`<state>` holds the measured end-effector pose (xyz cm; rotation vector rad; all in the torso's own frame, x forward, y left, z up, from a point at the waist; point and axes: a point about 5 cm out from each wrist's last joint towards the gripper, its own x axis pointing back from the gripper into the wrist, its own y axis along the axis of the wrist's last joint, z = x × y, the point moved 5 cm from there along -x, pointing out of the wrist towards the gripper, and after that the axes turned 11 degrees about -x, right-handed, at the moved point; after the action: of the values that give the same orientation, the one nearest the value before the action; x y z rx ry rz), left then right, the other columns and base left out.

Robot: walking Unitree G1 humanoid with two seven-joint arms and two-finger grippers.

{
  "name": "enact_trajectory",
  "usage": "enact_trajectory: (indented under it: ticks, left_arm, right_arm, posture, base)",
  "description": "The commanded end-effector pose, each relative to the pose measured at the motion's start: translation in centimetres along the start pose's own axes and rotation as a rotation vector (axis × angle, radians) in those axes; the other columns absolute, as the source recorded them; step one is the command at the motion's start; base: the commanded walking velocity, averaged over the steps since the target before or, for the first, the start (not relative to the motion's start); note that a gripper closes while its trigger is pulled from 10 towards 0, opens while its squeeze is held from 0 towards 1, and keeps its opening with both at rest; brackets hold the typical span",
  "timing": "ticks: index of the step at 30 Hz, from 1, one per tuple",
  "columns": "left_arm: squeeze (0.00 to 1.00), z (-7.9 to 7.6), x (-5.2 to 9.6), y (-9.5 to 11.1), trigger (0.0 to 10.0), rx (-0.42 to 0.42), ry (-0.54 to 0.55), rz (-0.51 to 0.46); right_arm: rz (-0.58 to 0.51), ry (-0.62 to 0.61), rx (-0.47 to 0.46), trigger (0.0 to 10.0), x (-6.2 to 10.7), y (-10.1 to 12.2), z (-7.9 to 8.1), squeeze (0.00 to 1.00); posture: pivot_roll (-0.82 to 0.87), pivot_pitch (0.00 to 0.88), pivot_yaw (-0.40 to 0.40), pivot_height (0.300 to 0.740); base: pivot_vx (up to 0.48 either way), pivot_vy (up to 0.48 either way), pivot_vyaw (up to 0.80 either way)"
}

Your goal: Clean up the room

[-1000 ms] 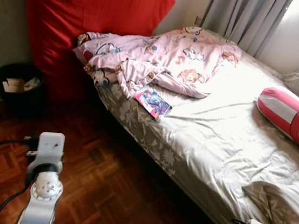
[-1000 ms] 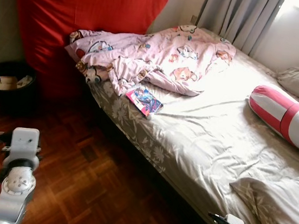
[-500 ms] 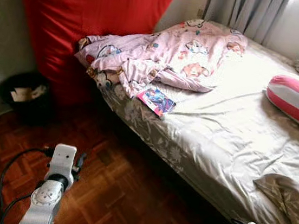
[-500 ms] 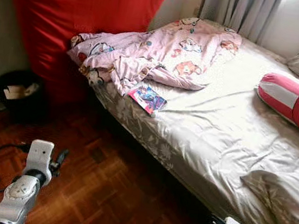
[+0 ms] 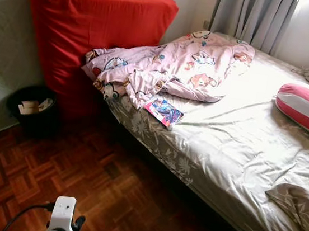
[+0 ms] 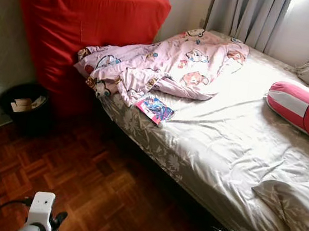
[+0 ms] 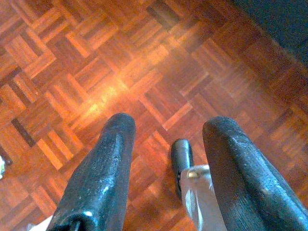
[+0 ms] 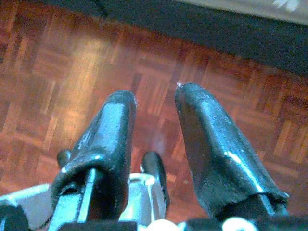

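A bed [image 5: 239, 160] with a beige patterned sheet stretches from the middle to the right. A crumpled pink cartoon blanket [image 5: 166, 66] lies at its far end. A small colourful book [image 5: 164, 111] rests on the sheet near the bed's edge, just below the blanket. A red-and-white striped bolster [image 5: 306, 109] lies at the right. Both arms hang low over the parquet floor [image 5: 79, 179]. My left gripper [image 7: 168, 130] is open with nothing between its fingers. My right gripper [image 8: 155, 98] is open too, above bare floor.
A big red cushion [image 5: 91, 34] leans against the wall at the bed's far end. A black waste bin [image 5: 30, 114] with paper in it stands on the floor to its left. Grey curtains [image 5: 251, 17] hang at the back. Beige pillows [image 5: 301, 209] lie at the right.
The camera has tilted up and shifted, so more of the wall and cushion shows, and the arms have moved down. Nothing on the bed has moved.
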<state>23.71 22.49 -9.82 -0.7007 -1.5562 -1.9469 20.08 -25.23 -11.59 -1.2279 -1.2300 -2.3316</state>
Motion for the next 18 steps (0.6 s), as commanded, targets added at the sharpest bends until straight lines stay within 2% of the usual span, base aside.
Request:
enact_trajectory:
  ticks: [1,2,6,7,8,9,12,13,14,15,16,18]
  left_arm:
    - [0.0,0.2,0.0,-0.1,10.0,0.01,0.007,-0.005]
    - [0.0,0.3,0.1,-0.2,10.0,0.011,0.01,-0.004]
    - [0.0,1.5,0.5,-1.7,10.0,0.012,0.037,0.034]
    - [0.0,1.7,0.6,-1.9,10.0,0.013,0.04,0.038]
    - [0.0,1.9,0.8,-2.4,10.0,0.011,0.042,0.051]
    - [0.0,2.3,1.2,-3.4,10.0,0.004,0.048,0.078]
    - [0.0,2.6,1.3,-3.8,10.0,0.007,0.056,0.084]
    - [0.0,2.7,1.4,-3.8,10.0,0.012,0.059,0.081]
    - [0.0,2.7,1.4,-3.8,10.0,0.012,0.059,0.081]
    - [0.0,2.8,1.4,-3.8,10.0,0.011,0.06,0.073]
    - [0.0,2.8,1.4,-3.7,10.0,0.01,0.061,0.071]
    - [0.0,3.1,1.4,-3.6,10.0,0.014,0.07,0.062]
  right_arm:
    - [-0.099,-0.028,-0.032,10.0,-0.1,2.0,0.0,0.0]
    - [-0.139,-0.032,-0.045,10.0,-0.1,2.7,0.2,0.0]
    - [-0.439,0.016,-0.016,10.0,0.5,9.6,2.3,0.0]
    - [-0.473,0.025,-0.023,10.0,0.7,10.2,2.6,0.0]
    - [-0.54,0.041,-0.01,10.0,1.0,11.7,3.5,0.0]
    - [-0.666,0.041,0.028,10.0,2.0,14.1,4.9,0.0]
    - [-0.75,0.014,0.064,10.0,2.8,15.2,5.7,0.0]
    - [-0.809,0.01,0.061,10.0,3.5,15.7,6.3,0.0]
    - [-0.809,0.01,0.061,10.0,3.5,15.7,6.3,0.0]
    - [-0.887,0.023,0.057,10.0,4.7,16.4,7.4,0.0]
    - [-0.908,0.027,0.056,10.0,5.0,16.5,7.7,0.0]
    - [-0.966,-0.03,0.014,10.0,6.0,16.8,7.3,0.0]
  posture:
    - [0.02,0.0,-0.005,0.74]
    - [0.02,0.0,-0.004,0.74]
    - [0.03,0.0,0.002,0.74]
    - [0.02,0.0,0.006,0.74]
    - [0.02,0.0,0.009,0.74]
    - [0.02,0.0,0.008,0.74]
    - [0.03,0.0,0.008,0.74]
    - [0.03,0.0,0.007,0.74]
    - [0.03,0.0,0.007,0.74]
    - [0.04,0.0,0.006,0.74]
    - [0.04,0.0,0.006,0.74]
    - [0.03,0.008,0.009,0.74]
  base:
    - [0.0,0.0,0.0]
    - [0.0,0.0,0.0]
    - [0.0,0.0,0.0]
    - [0.0,0.0,0.0]
    - [0.0,0.0,0.0]
    - [0.0,0.0,0.0]
    - [0.0,0.0,0.0]
    - [0.0,0.0,0.0]
    - [0.0,0.0,0.0]
    - [0.0,0.0,0.0]
    - [0.0,0.0,0.0]
    - [0.0,0.0,0.0]
